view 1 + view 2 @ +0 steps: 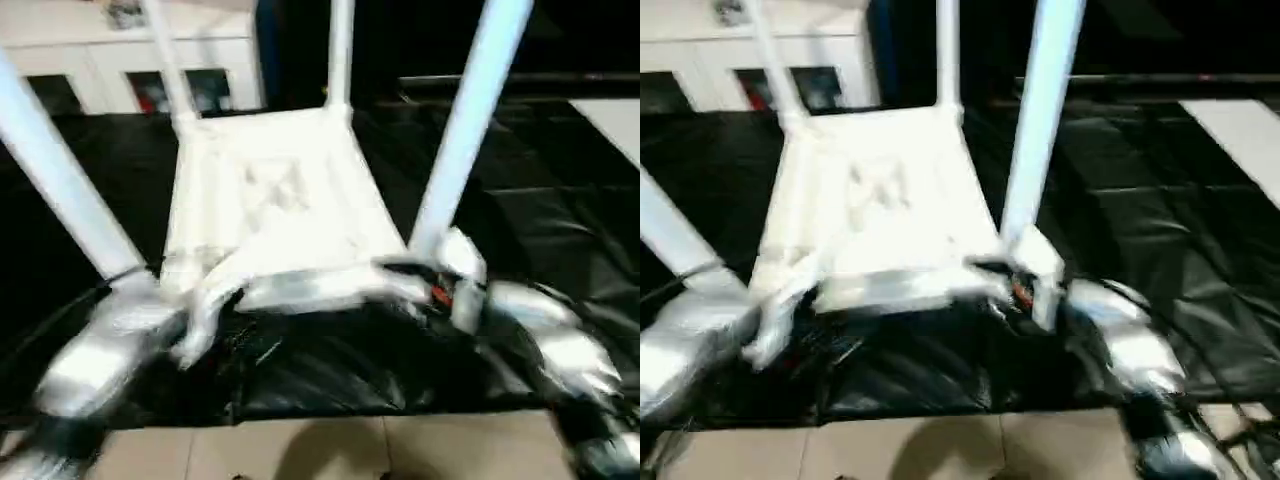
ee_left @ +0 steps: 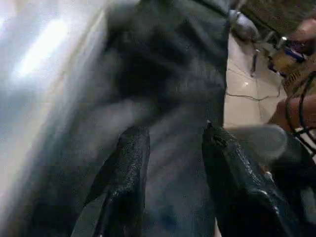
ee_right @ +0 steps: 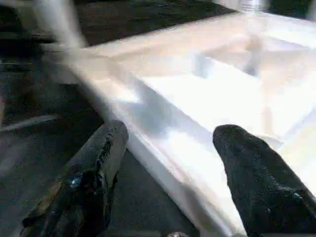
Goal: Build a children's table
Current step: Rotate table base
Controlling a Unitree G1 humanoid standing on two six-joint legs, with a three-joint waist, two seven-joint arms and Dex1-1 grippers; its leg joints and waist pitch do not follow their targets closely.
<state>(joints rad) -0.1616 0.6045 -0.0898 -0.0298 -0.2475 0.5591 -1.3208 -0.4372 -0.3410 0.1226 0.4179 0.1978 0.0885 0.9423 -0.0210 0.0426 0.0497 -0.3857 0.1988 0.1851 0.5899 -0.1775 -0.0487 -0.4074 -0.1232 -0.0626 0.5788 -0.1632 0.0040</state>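
While tabletop (image 1: 270, 200) lies ribbed-side up, four legs (image 1: 465, 125) point upward; both tools parted, empty.

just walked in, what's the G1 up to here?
It's assembling a children's table. The white tabletop lies underside up on a black-covered surface, with four white legs standing up from its corner sockets. The right hand is open, straddling the tabletop's edge. The left hand is open over the black cover, holding nothing.

Shiny silver forearms on both sides, the right forearm (image 1: 560, 345) showing an orange-red mark by its wrist, and each gripper ends in two matte black, rough-textured fingers (image 3: 91, 180).
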